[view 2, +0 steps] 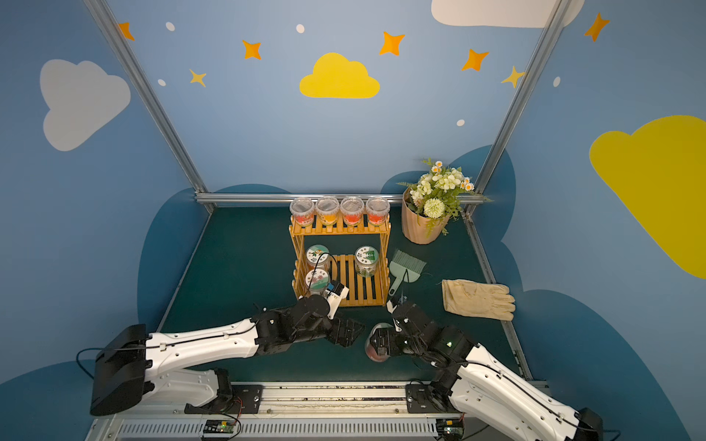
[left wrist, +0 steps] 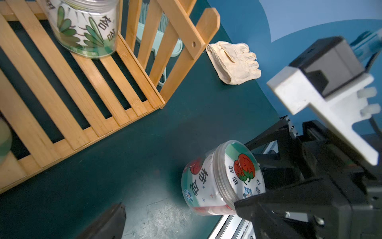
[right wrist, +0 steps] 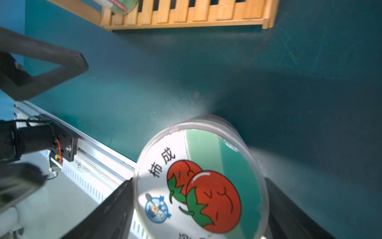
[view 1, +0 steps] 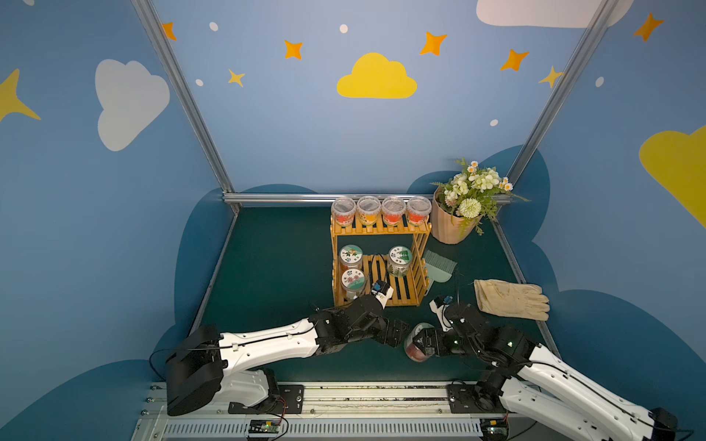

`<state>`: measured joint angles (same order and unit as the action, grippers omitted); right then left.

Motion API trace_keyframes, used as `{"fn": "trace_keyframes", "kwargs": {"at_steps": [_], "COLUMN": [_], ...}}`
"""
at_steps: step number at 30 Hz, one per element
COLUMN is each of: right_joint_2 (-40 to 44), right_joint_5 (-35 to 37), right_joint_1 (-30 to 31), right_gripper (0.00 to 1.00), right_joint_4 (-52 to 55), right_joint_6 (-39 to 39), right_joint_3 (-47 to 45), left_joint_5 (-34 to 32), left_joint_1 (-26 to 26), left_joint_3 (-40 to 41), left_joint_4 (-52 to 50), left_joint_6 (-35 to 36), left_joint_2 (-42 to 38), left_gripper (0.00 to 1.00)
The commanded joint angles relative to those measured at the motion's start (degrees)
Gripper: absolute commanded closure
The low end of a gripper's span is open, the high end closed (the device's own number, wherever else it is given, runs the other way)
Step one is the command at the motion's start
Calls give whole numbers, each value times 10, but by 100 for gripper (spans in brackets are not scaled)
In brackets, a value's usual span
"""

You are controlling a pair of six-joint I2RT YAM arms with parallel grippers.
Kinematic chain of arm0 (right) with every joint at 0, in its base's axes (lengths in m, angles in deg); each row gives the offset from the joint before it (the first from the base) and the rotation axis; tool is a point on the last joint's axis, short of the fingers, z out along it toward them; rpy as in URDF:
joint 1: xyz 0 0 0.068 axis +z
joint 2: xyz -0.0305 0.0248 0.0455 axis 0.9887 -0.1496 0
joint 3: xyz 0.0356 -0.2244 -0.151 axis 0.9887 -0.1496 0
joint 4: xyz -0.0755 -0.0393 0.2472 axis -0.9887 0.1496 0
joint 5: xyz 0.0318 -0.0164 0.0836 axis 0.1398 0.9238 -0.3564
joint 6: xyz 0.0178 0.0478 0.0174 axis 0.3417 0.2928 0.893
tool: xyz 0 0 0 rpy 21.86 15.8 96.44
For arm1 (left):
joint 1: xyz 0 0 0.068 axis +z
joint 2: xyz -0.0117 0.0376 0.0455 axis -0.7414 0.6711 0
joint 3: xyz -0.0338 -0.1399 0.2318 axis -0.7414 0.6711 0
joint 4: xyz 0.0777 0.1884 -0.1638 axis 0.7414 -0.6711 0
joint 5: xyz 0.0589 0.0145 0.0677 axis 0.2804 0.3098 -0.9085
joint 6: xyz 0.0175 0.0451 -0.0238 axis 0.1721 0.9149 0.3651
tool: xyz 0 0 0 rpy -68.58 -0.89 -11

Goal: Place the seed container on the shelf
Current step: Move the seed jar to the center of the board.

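The seed container (view 1: 416, 352) (view 2: 376, 353) is a clear jar with a red fruit label. It is tipped on its side low over the green mat, in front of the shelf (view 1: 382, 230) (view 2: 340, 230). My right gripper (view 1: 422, 341) (view 2: 378, 339) is shut on the seed container (right wrist: 198, 182) at the lid end, a black finger on each side. My left gripper (view 1: 395, 332) (view 2: 349, 333) stands open just left of the seed container (left wrist: 208, 184) and holds nothing. The shelf (left wrist: 82, 103) (right wrist: 186, 16) is a two-tier slatted wooden rack.
Several tubs (view 1: 380, 210) line the top tier. Three labelled jars (view 1: 350, 256) stand on the lower tier, whose front right part is bare. A flowerpot (view 1: 450, 229), a green brush (view 1: 439, 267) and a glove (view 1: 512, 299) lie to the right. A metal rail (view 1: 344, 397) runs along the front.
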<state>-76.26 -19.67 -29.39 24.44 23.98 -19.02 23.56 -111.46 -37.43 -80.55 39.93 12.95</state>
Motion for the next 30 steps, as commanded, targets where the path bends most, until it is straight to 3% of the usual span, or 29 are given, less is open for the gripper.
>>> {"fn": "trace_keyframes", "kwargs": {"at_steps": [1,10,20,30], "right_joint_2": [-19,-91,-153,-175], "right_joint_5": [30,64,86,139], "right_joint_1": [30,105,121,122], "right_gripper": [20,19,19,16], "right_joint_4": [-44,-84,-122,-95], "right_joint_6": [-21,-58,-49,82], "right_joint_3": [34,44,42,35], "left_joint_5": [-15,-27,-32,-4], "left_joint_1": [9,24,33,34], "left_joint_3": [11,56,98,104], "left_joint_4": [-19,-52,-85,-101], "left_joint_6": [-9,-22,-27,-35], "left_joint_2": [-26,-94,-160,-153], "left_gripper": [0,0,0,0]}}
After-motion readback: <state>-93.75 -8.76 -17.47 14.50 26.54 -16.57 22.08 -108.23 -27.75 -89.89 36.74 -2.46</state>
